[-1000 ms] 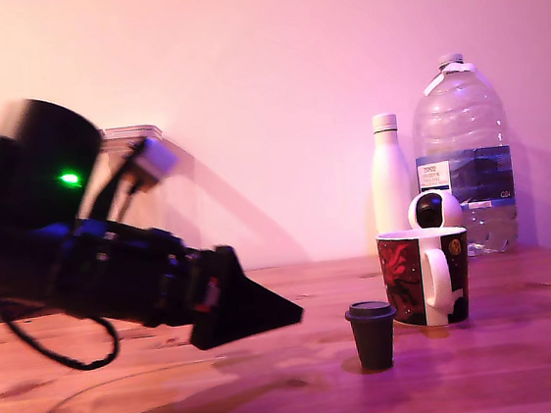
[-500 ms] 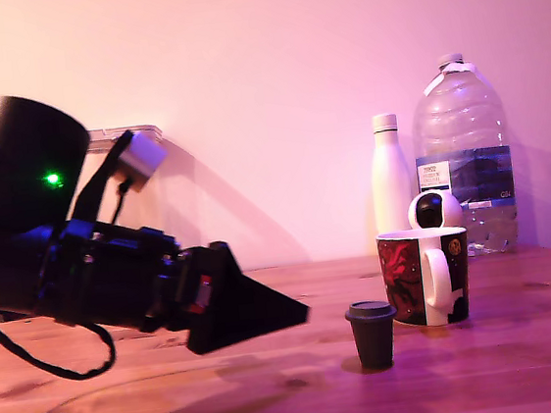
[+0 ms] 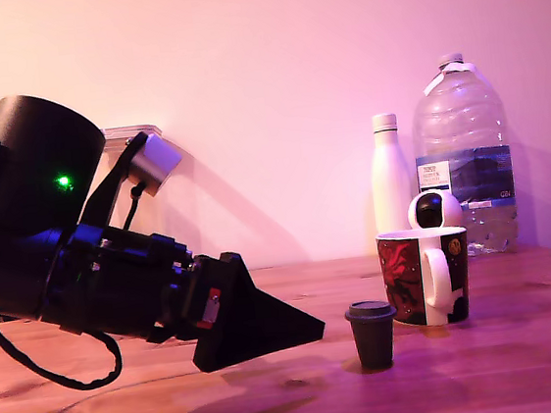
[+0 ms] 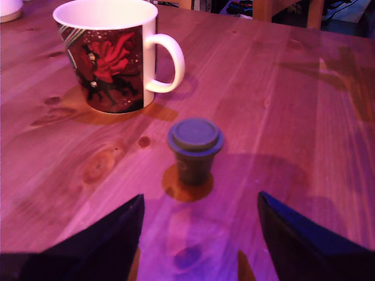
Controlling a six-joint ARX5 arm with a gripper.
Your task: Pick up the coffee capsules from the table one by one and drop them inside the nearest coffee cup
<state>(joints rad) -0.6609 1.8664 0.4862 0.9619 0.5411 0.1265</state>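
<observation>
Capsule: one small dark coffee capsule stands on the wooden worktop, in front of the gripper and not yet touched.
Place: exterior view shows the capsule just beside the coffee cup, on the cup's left in that view and nearer the camera; the two stand apart, not touching.
Orientation: upright, long axis vertical, the wider flat rimmed top up and the narrower end on the worktop.
Handling, as a judgement: probably light and fairly stiff, easy to tip or skid if nudged from one side; the tapered wall may let it slip downward in a loose hold.
Where to hold, as a judgement: across the body just under the rim, so the wider top can catch on the fingers; one finger on each side, closing evenly.
Gripper: wide open and empty; the wrist view shows its two dark fingers spread well apart, with the capsule lined up between and beyond them.
Gripper pose: in the exterior view the gripper slants down toward the worktop, its tip near the capsule but short of it.
Cup: upright, mouth open upward, white handle on the capsule's side; its white inside can be seen in the wrist view.
Next move, as a judgement: advance low until the fingers flank the capsule, then close.
</observation>
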